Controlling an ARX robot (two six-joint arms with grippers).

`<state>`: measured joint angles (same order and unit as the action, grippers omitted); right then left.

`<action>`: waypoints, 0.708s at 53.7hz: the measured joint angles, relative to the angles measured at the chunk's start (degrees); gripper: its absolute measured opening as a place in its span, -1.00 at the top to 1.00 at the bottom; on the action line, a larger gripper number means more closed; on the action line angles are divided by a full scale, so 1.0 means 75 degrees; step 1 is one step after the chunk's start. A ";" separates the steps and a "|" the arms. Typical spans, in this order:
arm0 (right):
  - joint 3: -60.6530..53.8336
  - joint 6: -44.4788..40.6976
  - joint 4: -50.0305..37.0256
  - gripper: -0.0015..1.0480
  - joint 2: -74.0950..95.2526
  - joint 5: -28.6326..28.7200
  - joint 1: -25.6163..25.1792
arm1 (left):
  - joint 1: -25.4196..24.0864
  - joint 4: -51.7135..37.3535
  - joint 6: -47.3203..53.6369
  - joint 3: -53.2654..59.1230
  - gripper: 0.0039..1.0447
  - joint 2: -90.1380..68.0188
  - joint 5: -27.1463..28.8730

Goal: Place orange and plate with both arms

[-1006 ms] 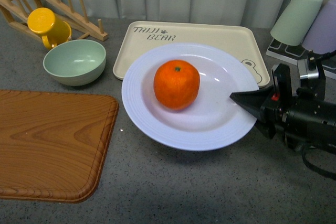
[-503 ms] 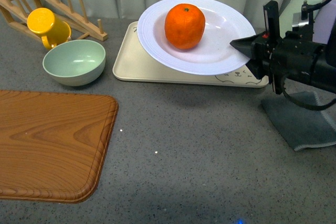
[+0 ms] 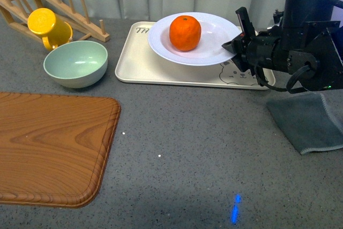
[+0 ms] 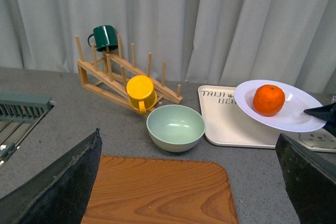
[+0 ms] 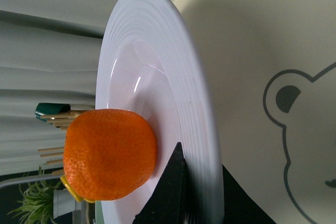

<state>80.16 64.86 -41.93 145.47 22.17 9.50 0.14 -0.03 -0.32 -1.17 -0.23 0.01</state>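
Observation:
The white plate (image 3: 214,44) with a ribbed rim hangs just above the beige bear tray (image 3: 161,65), and the orange (image 3: 185,32) rests in its well. My right gripper (image 3: 233,46) is shut on the plate's right rim; in the right wrist view one black finger lies over the rim (image 5: 202,129) beside the orange (image 5: 110,153) and the other under it. The left wrist view shows the plate (image 4: 294,119) and the orange (image 4: 269,99) far off to one side. My left gripper (image 4: 189,182) is open, high over the wooden board (image 4: 157,192), holding nothing.
A pale green bowl (image 3: 76,63) stands left of the tray. A yellow mug (image 3: 47,25) hangs on the wooden rack (image 3: 64,9) at the back left. The wooden board (image 3: 51,146) fills the front left. A grey cloth (image 3: 313,122) lies right. Upturned cups (image 3: 303,17) stand back right.
My right gripper carried the plate with the orange from the near table up, back and over the bear tray, then lowered it towards the tray.

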 joint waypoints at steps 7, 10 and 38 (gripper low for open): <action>0.0423 -0.0076 0.0708 0.93 0.0216 -0.0306 0.0029 | 0.0000 0.0000 0.0003 0.0000 -0.88 0.0000 0.0000; 0.0583 -0.0181 0.1032 0.93 0.0251 -0.0495 0.0058 | 0.0000 0.0000 0.0000 0.0000 -0.88 0.0000 0.0000; 0.0076 -0.1309 0.1658 -0.30 -0.0318 -0.1037 -0.0154 | 0.0000 0.0000 0.0003 0.0000 -0.88 0.0000 0.0000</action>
<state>80.73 55.05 -29.50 143.09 14.39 8.34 0.14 -0.03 -0.30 -1.17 -0.23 0.01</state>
